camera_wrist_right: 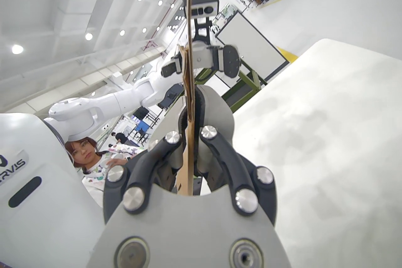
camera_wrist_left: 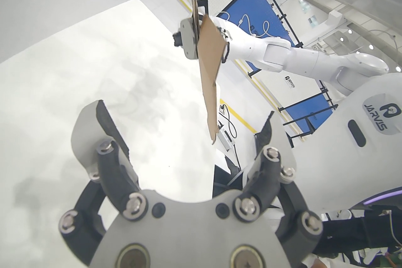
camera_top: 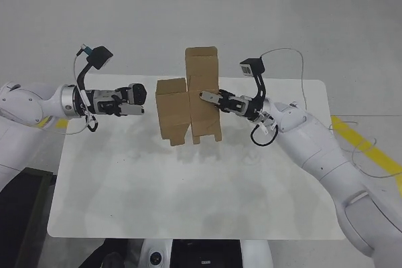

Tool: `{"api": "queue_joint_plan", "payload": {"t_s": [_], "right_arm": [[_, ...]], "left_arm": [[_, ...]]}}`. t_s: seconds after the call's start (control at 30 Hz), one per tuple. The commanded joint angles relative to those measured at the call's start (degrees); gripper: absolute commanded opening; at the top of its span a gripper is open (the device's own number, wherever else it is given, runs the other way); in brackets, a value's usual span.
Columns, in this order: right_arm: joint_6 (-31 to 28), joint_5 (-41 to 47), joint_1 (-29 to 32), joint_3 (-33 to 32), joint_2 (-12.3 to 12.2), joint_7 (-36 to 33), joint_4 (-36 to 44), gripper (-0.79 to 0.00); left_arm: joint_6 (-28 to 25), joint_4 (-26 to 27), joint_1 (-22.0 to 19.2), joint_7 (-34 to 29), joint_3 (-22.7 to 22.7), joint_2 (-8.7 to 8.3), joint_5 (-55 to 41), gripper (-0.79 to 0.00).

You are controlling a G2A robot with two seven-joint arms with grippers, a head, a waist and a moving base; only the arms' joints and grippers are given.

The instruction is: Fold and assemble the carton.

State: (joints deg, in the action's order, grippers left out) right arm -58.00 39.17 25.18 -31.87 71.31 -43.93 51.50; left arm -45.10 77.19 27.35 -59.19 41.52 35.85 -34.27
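Standing at the 6 o'clock edge of the counter [camera_top: 187,201], an onlooker reads the set-up outward toward 12 o'clock.

1. Left gripper [camera_top: 139,102]. It sits at about 10 o'clock over the counter, on the 9 o'clock side of the carton [camera_top: 187,100]. It is released. In the left wrist view the fingers [camera_wrist_left: 106,124] are spread wide with nothing between them, and the board stands edge-on ahead, clear of both. This placement appears to line the open gripper up with the unsupported panel, ready to take or press it.

2. Right gripper [camera_top: 206,97]. It sits at about 1 o'clock and is clenched on the carton's 3 o'clock side. In the right wrist view the pads [camera_wrist_right: 204,106] pinch the thin board from both faces. This single grasp carries the whole blank, which probably explains why the opposite side is left free for the other arm.

3. Carton. It is a flat brown blank with two panels side by side and flaps at both ends, located toward 12 o'clock. It appears to be raised off the counter, with its shadow lying below it. The farthest flap projects past the counter's 12 o'clock edge. The panels are not yet squared into a box, so the assembly is judged to be at an early step.
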Motion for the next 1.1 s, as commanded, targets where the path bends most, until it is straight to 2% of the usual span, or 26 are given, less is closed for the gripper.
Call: {"api": "queue_joint_plan", "payload": {"t_s": [0.0,0.27,0.6,0.63,0.67,0.73,0.77,1.07], "right_arm": [[0.0,-1.36,0.53,-0.99,0.4,1.91,-0.5,-0.785],[0.0,-6.34,1.3,-2.31,2.43,6.36,-1.08,-0.785],[0.32,-8.75,1.01,-1.82,5.33,8.5,-2.92,-0.785],[0.39,-8.78,0.95,-1.82,5.59,8.53,-3.19,-0.785],[0.28,-8.86,0.86,-1.84,5.85,8.59,-3.45,-0.785],[0.1,-9.09,0.71,-1.87,6.35,8.65,-4.08,-0.785],[0.07,-9.23,0.63,-1.87,6.59,8.63,-4.41,-0.785],[0.0,-11.29,0.73,-2.66,8.17,7.98,-6.06,-0.785]], "left_arm": [[0.4,0.74,0.53,-0.39,-0.25,-0.21,-0.5,0.0],[1.96,3.04,1.64,-1.96,-0.76,-0.5,-2.53,0.0],[3.14,4.25,1.9,-3.12,-1.17,0.34,-2.83,0.0],[3.21,4.2,2.0,-3.2,-1.22,0.44,-2.76,-0.182],[3.35,4.14,2.1,-3.34,-1.27,0.54,-2.72,-0.419],[3.54,4.02,2.3,-3.52,-1.31,0.76,-2.76,-0.745],[3.63,3.91,2.41,-3.62,-1.35,0.88,-2.78,-0.785],[5.81,2.32,2.35,-5.8,-1.51,2.22,-4.58,-0.785]]}}
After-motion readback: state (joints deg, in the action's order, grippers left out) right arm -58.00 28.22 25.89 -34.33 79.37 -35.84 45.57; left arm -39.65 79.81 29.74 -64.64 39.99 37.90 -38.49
